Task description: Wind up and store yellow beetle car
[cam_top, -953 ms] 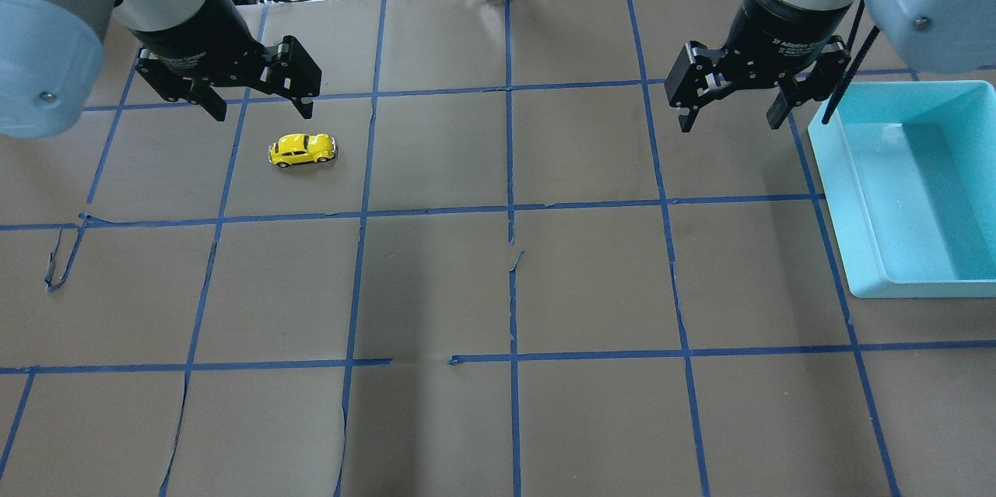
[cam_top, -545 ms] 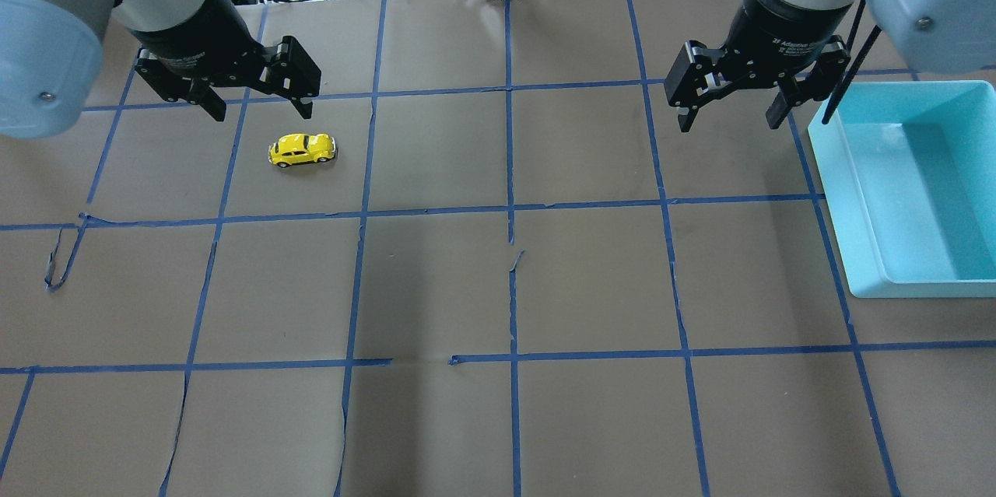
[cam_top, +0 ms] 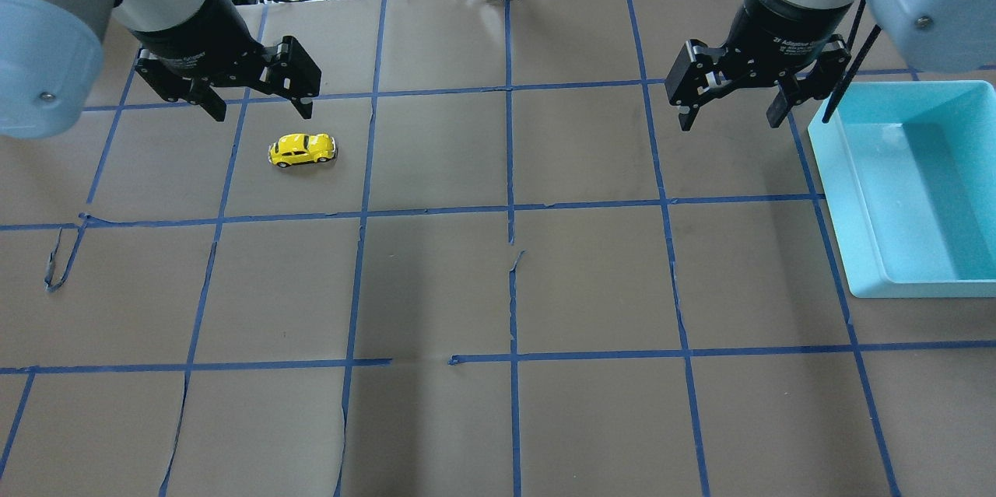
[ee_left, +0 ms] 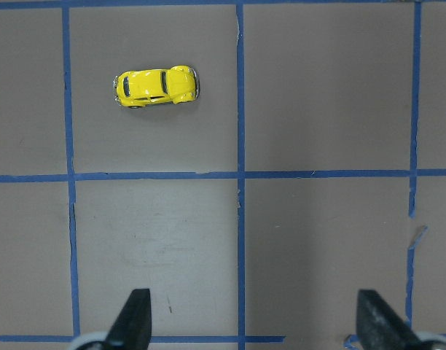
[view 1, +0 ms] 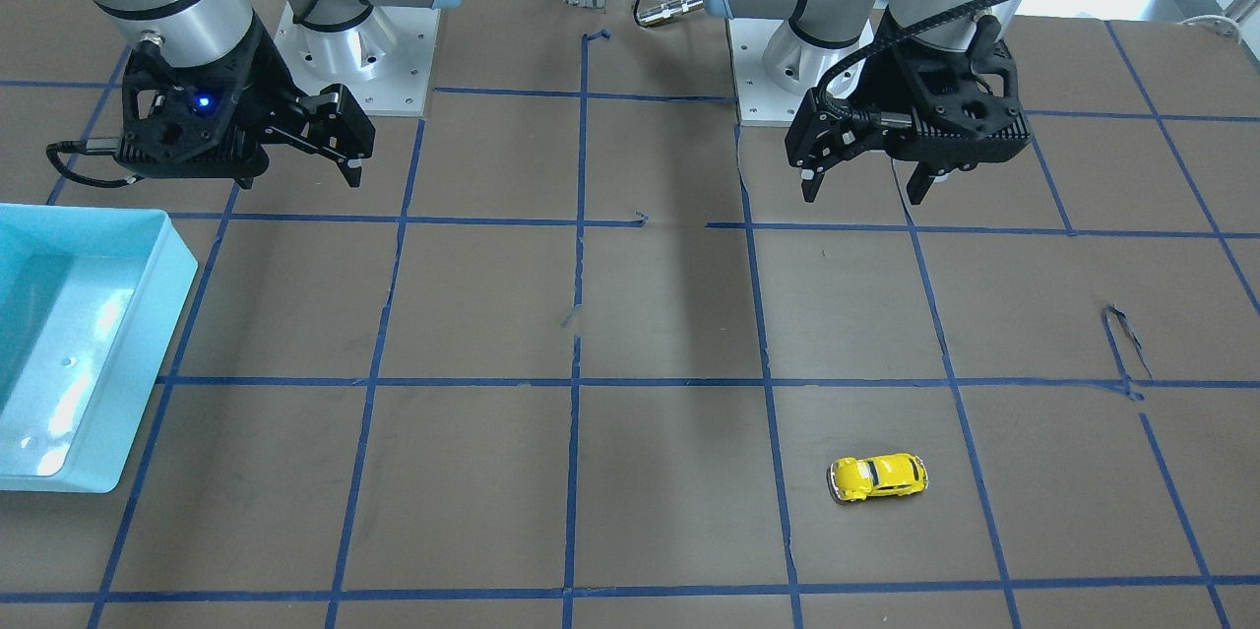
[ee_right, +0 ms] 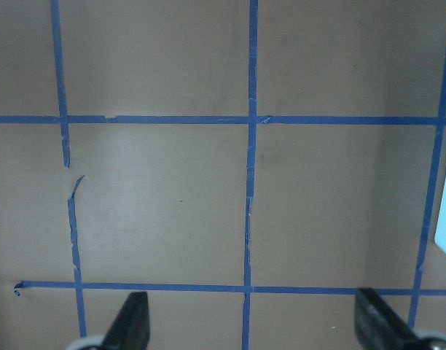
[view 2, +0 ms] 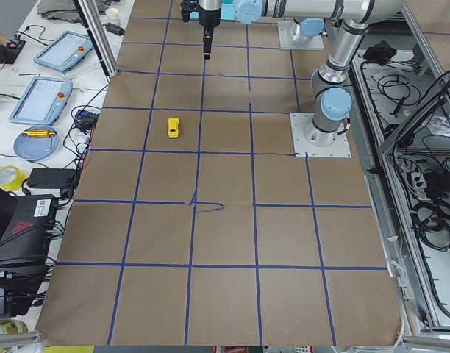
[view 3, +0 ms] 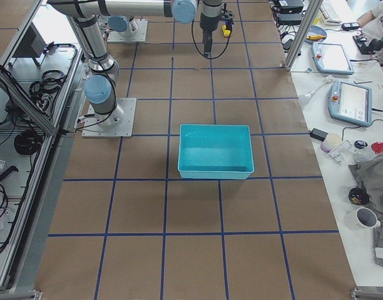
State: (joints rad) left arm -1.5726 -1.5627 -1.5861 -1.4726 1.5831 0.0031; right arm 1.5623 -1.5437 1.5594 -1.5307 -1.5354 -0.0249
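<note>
The yellow beetle car stands on its wheels on the brown table, on my left side; it also shows in the front view, the left side view and the left wrist view. My left gripper is open and empty. It hovers above the table, a little nearer the robot's base than the car. My right gripper is open and empty, hovering on the right side, beside the bin.
A light-blue open bin sits on the table's right side, with nothing in it. Blue tape lines mark a grid on the brown paper. Cables and devices lie beyond the far edge.
</note>
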